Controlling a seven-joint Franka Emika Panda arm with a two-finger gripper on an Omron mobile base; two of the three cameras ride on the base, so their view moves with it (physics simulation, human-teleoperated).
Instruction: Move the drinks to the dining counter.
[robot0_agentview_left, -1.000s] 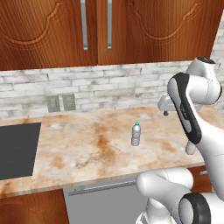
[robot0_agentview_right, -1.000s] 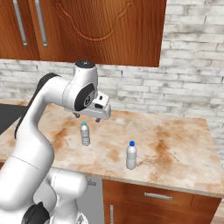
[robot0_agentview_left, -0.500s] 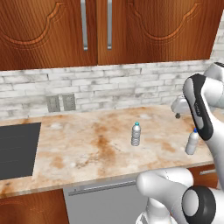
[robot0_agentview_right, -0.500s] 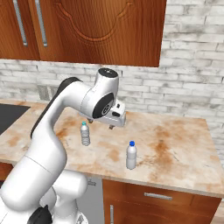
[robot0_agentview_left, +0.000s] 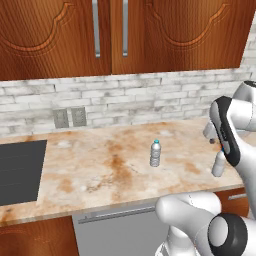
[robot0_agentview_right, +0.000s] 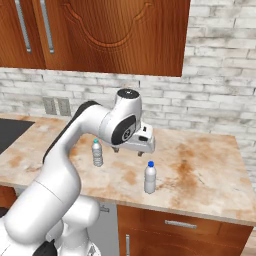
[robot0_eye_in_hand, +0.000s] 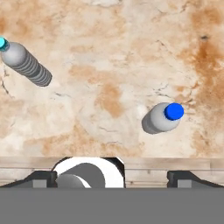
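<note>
The blue-capped bottle (robot0_agentview_right: 149, 177) stands upright on the marble surface (robot0_agentview_right: 200, 165), a little right of centre in the right base view and near the surface's front edge. In the hand view it sits right of centre (robot0_eye_in_hand: 162, 117), seen from above, its cap pointing toward the camera. In the left base view it shows at the right edge (robot0_agentview_left: 219, 163), partly behind the arm's dark joint.

The teal-capped bottle (robot0_agentview_left: 156, 153) stands upright near the middle of the left base view, well apart from the first bottle. In the right base view it is left of centre (robot0_agentview_right: 97, 152), beside the arm's forearm; in the hand view it lies in the upper left corner (robot0_eye_in_hand: 25, 62).

The claw (robot0_agentview_right: 127, 151) hangs above the surface between the two bottles, up and left of the blue-capped one, touching neither. Its fingers stand wide apart and grip nothing; in the hand view the dark fingertips (robot0_eye_in_hand: 183, 179) rise at the bottom, far from each other.

Behind the surface runs a white brick wall (robot0_agentview_left: 150, 97) with a double outlet (robot0_agentview_left: 69, 117), wooden upper cabinets (robot0_agentview_left: 115, 35) above, and a dark cooktop (robot0_agentview_left: 20, 170) at the left of the left base view.
</note>
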